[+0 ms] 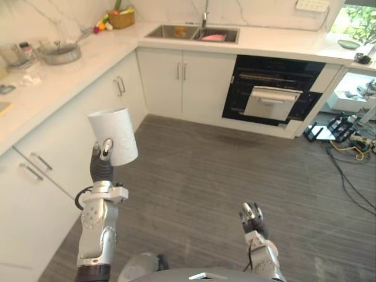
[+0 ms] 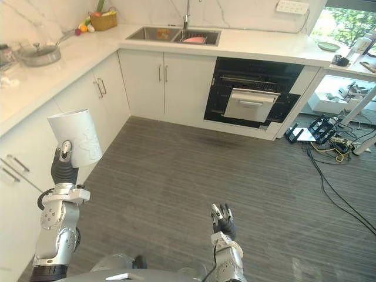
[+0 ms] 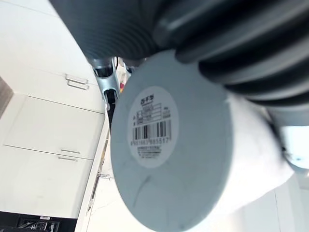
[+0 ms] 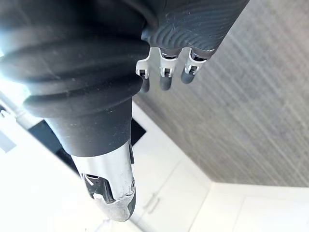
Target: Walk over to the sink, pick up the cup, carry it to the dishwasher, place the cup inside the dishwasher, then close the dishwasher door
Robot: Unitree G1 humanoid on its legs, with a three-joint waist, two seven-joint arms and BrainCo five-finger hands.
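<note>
Cup held aloft: the white, tapered, embossed cup (image 1: 114,135) sits in the left hand (image 1: 102,161), rim uppermost and leaning a little, above the dark ribbed wrist cover. The fingers and thumb (image 1: 106,147) are wrapped round its lower wall and grip it. In the left wrist view the cup's round flat base (image 3: 159,145) faces the camera with a barcode sticker on it.

The right hand (image 1: 252,214) hangs low over the grey wood-grain plank floor (image 1: 223,164). Its fingers (image 4: 165,79) are loosely bent and slack, the thumb (image 4: 113,193) apart from them, and nothing lies between them.

Well beyond the left hand's fingertips, across the floor, a stainless steel double sink (image 1: 191,32) is set in the white marble-look worktop (image 1: 76,73), with something pink lying in one basin. Past the right hand's fingers and to the side of the sink stands the black-fronted dishwasher (image 1: 270,76), its white door panel (image 1: 271,101) tilted outward and partly open. White cabinet doors with slim metal handles (image 1: 182,82) run under the worktop, close beside the cup-holding fingers. Farther along the worktop from those fingers rest a round steel pan with a long handle (image 1: 60,54) and a woven basket of fruit (image 1: 121,19).
</note>
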